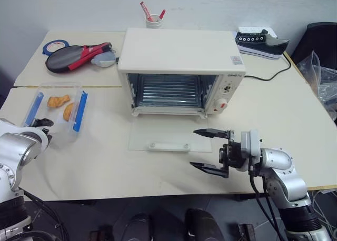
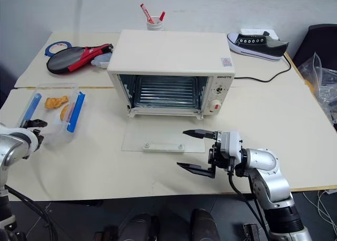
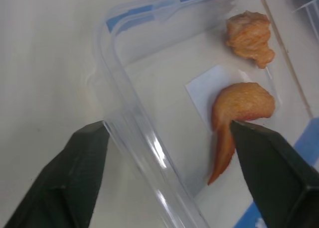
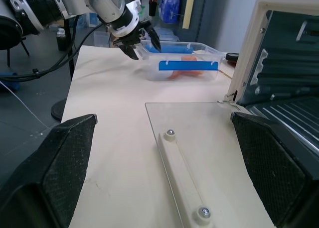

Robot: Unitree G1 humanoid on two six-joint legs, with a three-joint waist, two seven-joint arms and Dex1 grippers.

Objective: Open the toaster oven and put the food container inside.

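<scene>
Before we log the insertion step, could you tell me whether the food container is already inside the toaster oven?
No, the food container sits on the table left of the toaster oven.

I see my left gripper (image 4: 140, 40) low at my far left, fingers (image 3: 75, 178) parted and angled down; my right gripper (image 1: 209, 152) hovers level, pointing left, jaws spread wide
</scene>
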